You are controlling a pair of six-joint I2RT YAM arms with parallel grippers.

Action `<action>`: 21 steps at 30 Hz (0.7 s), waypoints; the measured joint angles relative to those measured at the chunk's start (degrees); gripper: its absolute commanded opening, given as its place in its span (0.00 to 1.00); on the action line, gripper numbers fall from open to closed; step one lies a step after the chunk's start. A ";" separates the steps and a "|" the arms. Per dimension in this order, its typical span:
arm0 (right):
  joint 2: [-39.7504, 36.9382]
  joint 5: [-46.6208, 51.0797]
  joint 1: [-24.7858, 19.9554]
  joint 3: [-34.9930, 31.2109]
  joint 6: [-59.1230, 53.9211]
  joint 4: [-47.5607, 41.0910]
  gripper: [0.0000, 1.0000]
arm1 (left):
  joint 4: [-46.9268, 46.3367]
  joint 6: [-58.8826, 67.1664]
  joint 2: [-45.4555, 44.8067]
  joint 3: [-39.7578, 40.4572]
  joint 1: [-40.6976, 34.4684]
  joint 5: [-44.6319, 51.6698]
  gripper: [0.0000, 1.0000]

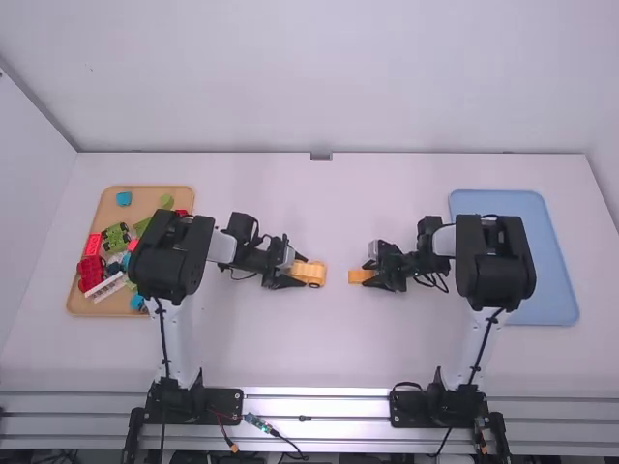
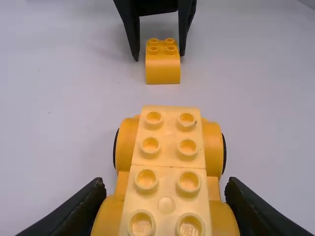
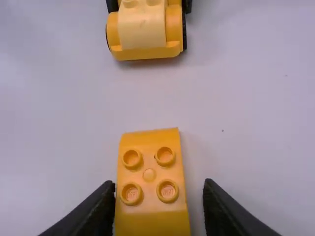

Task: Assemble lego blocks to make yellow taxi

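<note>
Left of the table's middle, my left gripper [image 1: 296,272] is shut on the yellow wheeled car body [image 1: 309,274]. In the left wrist view, the left gripper [image 2: 165,191] has its fingers against both sides of the body [image 2: 170,162], whose studs face up. Across a short gap stands my right gripper [image 1: 370,275], open around a small yellow-orange block [image 1: 357,276]. The right wrist view has the right gripper [image 3: 158,191] straddling this block [image 3: 149,174], which has four studs and a rounded end; one finger is close beside it, with a gap at the other.
A tan tray [image 1: 179,193] at the left holds several loose red, green, blue and white pieces, partly behind the left arm. At the right lies a blue tray [image 1: 556,280], partly covered by the right arm. White table surface [image 1: 319,338] lies between the arms.
</note>
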 measured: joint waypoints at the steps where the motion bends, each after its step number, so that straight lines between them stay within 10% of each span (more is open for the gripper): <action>1: 0.00 -0.02 0.02 0.00 0.07 -0.02 0.36 | 0.02 -0.02 0.00 0.00 0.00 0.00 0.44; 21: 0.00 -2.58 0.48 5.90 -0.37 -9.25 0.30 | 0.00 0.00 0.00 0.00 0.00 0.00 0.44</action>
